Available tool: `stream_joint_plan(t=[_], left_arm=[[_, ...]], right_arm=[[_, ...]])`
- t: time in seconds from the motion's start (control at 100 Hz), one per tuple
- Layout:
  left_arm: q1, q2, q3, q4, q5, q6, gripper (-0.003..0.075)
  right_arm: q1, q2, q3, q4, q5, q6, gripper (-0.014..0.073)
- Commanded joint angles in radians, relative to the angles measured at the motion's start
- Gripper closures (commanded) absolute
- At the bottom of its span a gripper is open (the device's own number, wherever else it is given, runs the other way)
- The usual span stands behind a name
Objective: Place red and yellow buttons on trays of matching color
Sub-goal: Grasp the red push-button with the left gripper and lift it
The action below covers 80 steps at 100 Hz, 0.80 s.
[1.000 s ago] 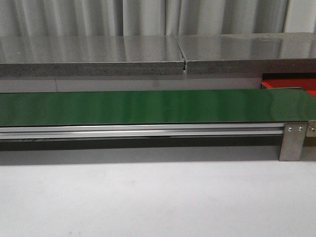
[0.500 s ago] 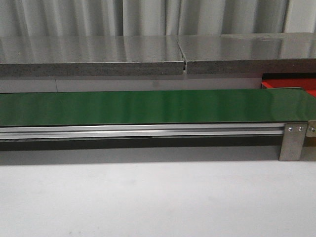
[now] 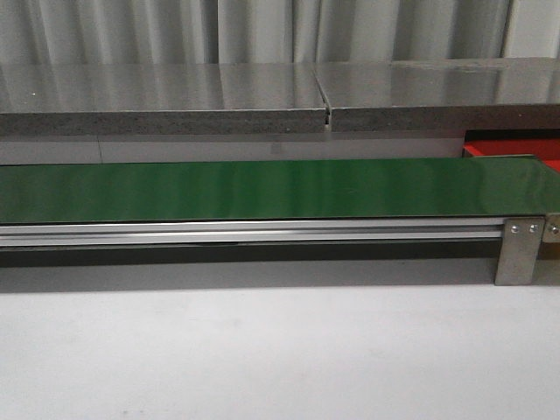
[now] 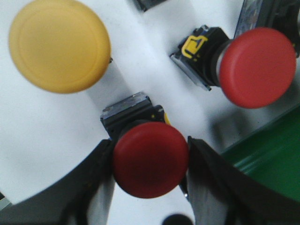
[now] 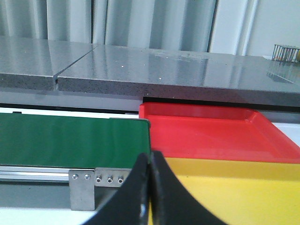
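In the left wrist view a red button (image 4: 150, 158) with a black base sits between my left gripper's (image 4: 150, 161) fingers, which press on both sides of its cap. A second red button (image 4: 257, 67) and a yellow button (image 4: 59, 45) rest on the white surface beyond it. In the right wrist view my right gripper (image 5: 150, 161) is shut with nothing in it, in front of the red tray (image 5: 211, 133) and the yellow tray (image 5: 225, 187). From the front, only a sliver of the red tray (image 3: 516, 150) shows, and neither gripper appears.
The long green belt (image 3: 262, 188) on its metal frame (image 3: 518, 249) runs across the table, ending beside the red tray. A grey stone ledge (image 3: 175, 105) stands behind it. A corner of the belt (image 4: 272, 154) lies near the buttons.
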Motion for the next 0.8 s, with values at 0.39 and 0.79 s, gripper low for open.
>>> stream_joint_plan(t=[0.39, 0.79], left_arm=[[0.000, -0.280, -0.152, 0.018, 0.118, 0.052, 0.0517], [-0.139, -0.231, -0.248, -0.009, 0.144, 0.069, 0.0517]], right_arm=[[-0.002, -0.015, -0.010, -0.013, -0.079, 0.000, 0.0660], [-0.002, -0.015, -0.010, -0.013, -0.079, 0.000, 0.0660]])
